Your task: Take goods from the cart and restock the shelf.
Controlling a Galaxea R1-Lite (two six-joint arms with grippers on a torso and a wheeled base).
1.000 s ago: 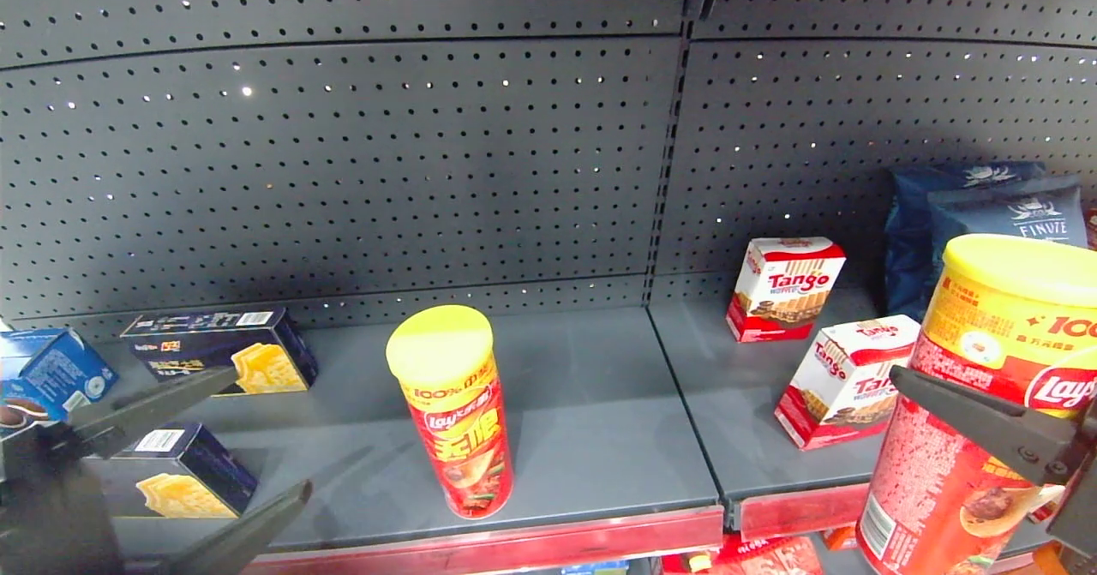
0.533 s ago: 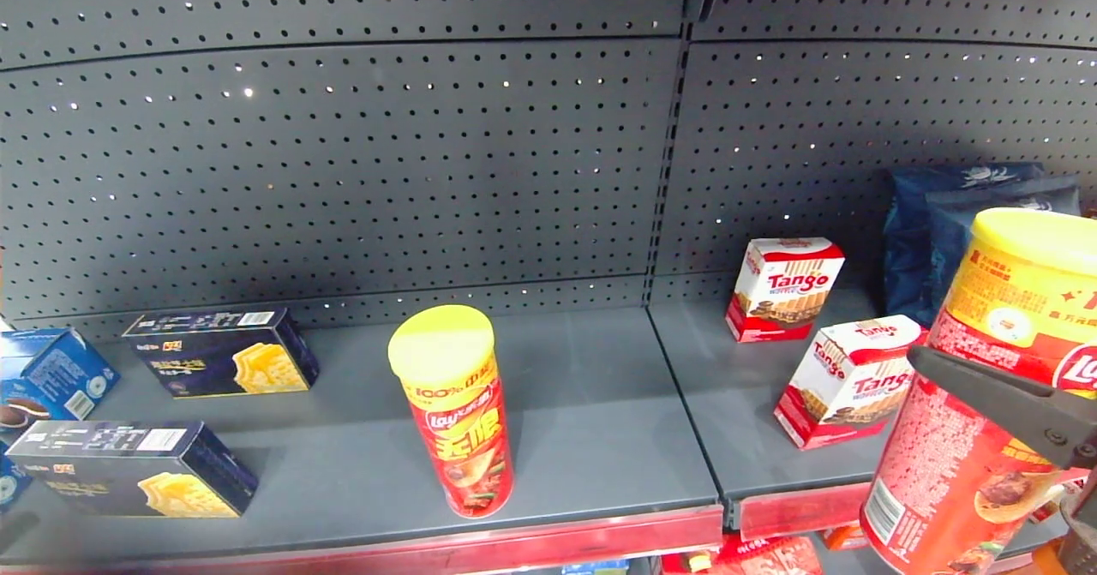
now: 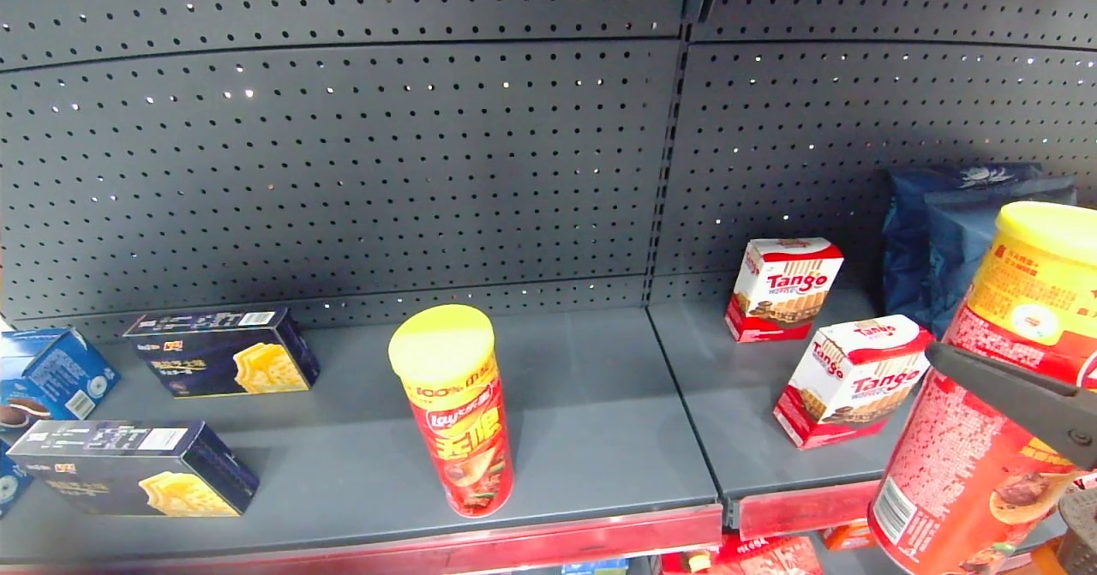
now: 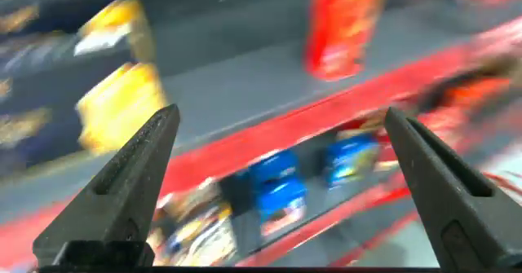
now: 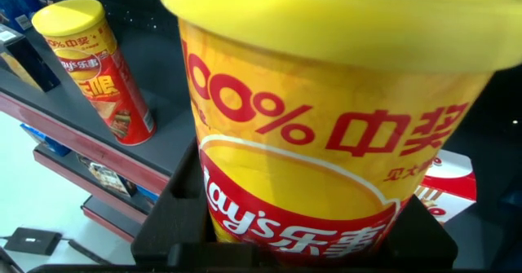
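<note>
Pegboard [image 3: 386, 172]: is rising grey behind the whole deck.
Shelf [image 3: 591, 421]: is running grey and flat, with a red rail [image 3: 514, 545] along its front edge.
Blue bags [image 3: 951, 215]: 2 are leaning at the back right, partly hidden behind the held can.
Dark boxes: 2 are lying flat at the left, 1 at the back [image 3: 223, 350] and 1 at the front [image 3: 128, 468].
Standing can [image 3: 458, 416]: is standing upright near the front rail, mid-shelf, well apart from the boxes.
Held can [image 3: 951, 472]: is hanging nearly upright in front of the shelf's right end, its base below rail level.
Wafer boxes: 2 are sitting at the right, rear [image 3: 784, 288] and front [image 3: 848, 382]; the front 1 is just beside the held can.
Cookie box [image 3: 51, 374]: is sitting at the far left.
Right gripper [image 5: 294, 232]: is clamping the held can at mid-height, 1 finger [image 3: 1011, 395] crossing its label.
Left gripper [image 4: 281, 118]: jaws are gaping wide, holding nothing.
</note>
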